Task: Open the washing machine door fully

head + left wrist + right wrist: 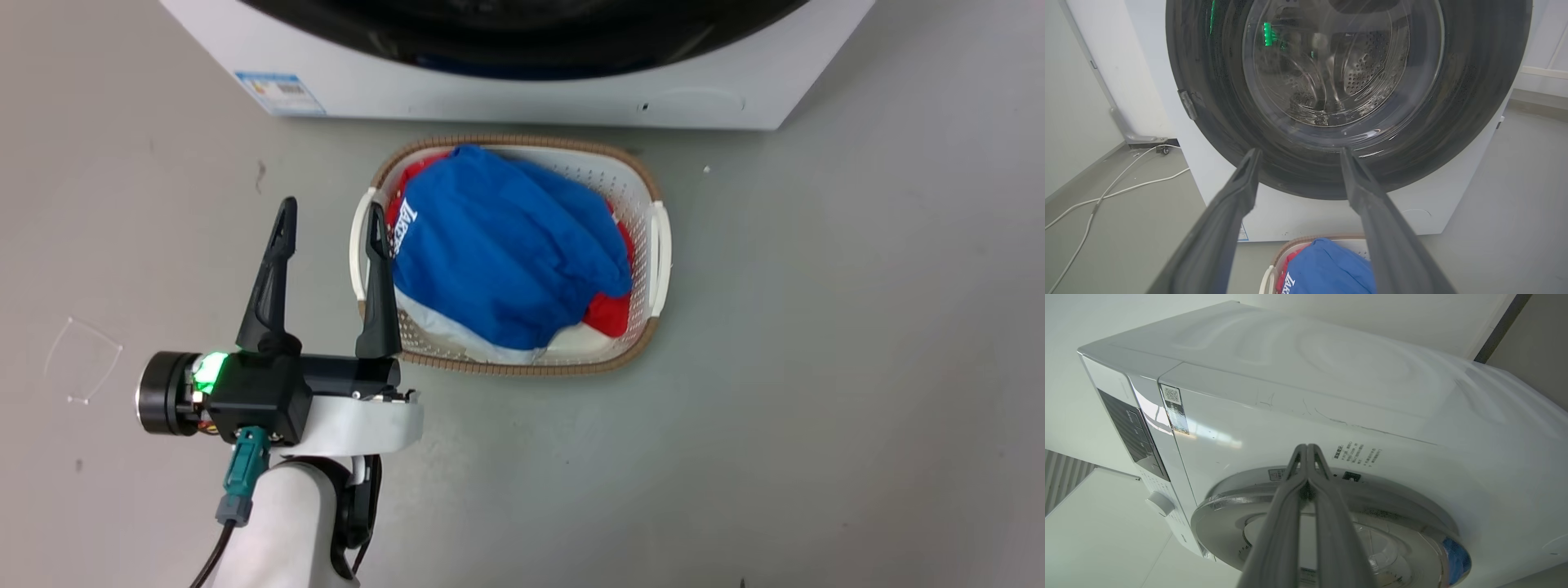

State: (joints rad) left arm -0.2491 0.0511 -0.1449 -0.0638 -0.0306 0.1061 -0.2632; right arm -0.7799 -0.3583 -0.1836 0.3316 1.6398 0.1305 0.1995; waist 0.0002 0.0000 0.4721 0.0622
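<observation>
Risk first: washing machine door [1474,102] looks shut, flush against the white washing machine [571,94], and neither of my arms has a grip on it.

What can go wrong:
- Door ring is glossy black and curved. A pinch on the bare rim likely slides off; pulling harder just pops the fingers free.
- Small grey tab [1188,104] sits on the ring at the left of the left wrist view. Catch or hinge part, I can't tell from this angle. Pull on the hinge side and I fight the machine instead of opening it.
- Laundry basket [660,245] stands on the floor [857,367] just in front of the machine, right under the door's lower edge, heaped with a blue garment [506,253]. Door swing probably clears it, but my arm following the arc may not.
- My left end effector [331,204] is just beside the basket's near handle; a careless lift or sideways move snags that handle and drags the basket.
- Loose cable [1126,188] lies on the floor off to the machine's side, a hazard only if the base rolls that way.

Pose:
- Left arm low, forearm coming up from the bottom of the head view, fingers spread wide and empty, aimed at the lower half of the door, well short of it.
- Right end effector [1307,447] is up high, fingers pressed together with nothing between them, tips lined up over the door's side rim. Contact with the rim is unclear from the wrist view.
</observation>
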